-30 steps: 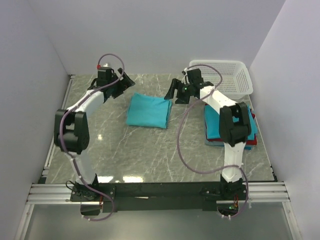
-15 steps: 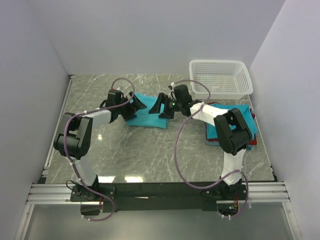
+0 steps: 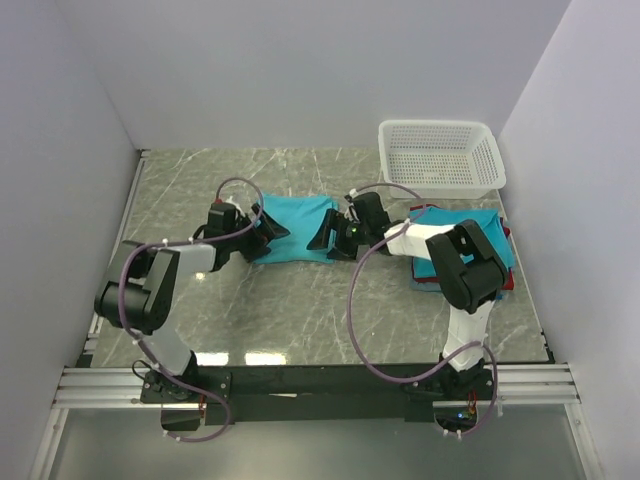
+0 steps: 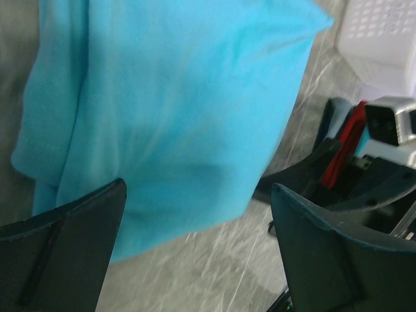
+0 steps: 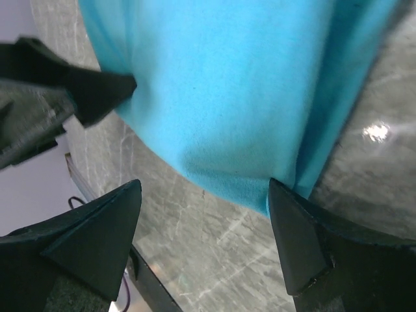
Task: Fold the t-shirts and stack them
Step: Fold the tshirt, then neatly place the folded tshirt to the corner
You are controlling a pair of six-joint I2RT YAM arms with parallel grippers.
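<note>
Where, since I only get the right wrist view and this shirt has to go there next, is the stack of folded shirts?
Observer: The stack lies to the right of your right tool, teal on top, red and dark blue edges beneath.
Operator: Anything beyond it?
Observer: A white basket sits at the far right corner; no shirt shows inside.
Operator: Is the other side gripped yet?
Observer: No. The left tool shows in its own camera with jaws wide apart, the edge of the folded teal shirt between them.
</note>
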